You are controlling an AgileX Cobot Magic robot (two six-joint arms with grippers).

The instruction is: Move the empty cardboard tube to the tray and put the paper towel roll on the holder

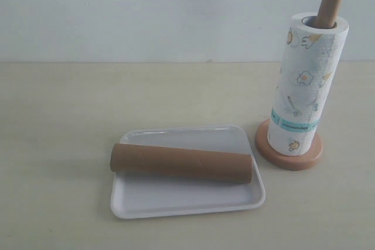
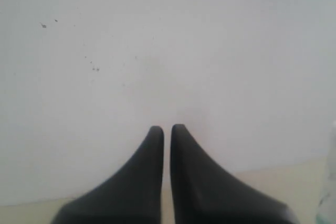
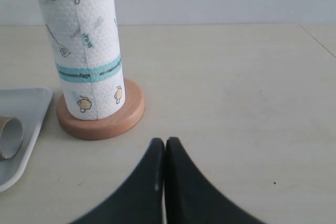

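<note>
exterior view: the empty cardboard tube [image 1: 181,163] lies on its side in the tray [image 1: 176,206], spanning its width, while the paper towel roll [image 1: 304,92] stands upright on the holder [image 1: 291,159], the dowel poking out of its core. left wrist view: the left gripper [image 2: 167,128] faces a pale wall [image 2: 210,51], jaws drawn together on nothing, though the soft picture seems to show a thin gap. right wrist view: the right gripper [image 3: 165,140] is pressed closed and empty above the table [image 3: 236,77], apart from the roll and the tray corner.
</note>
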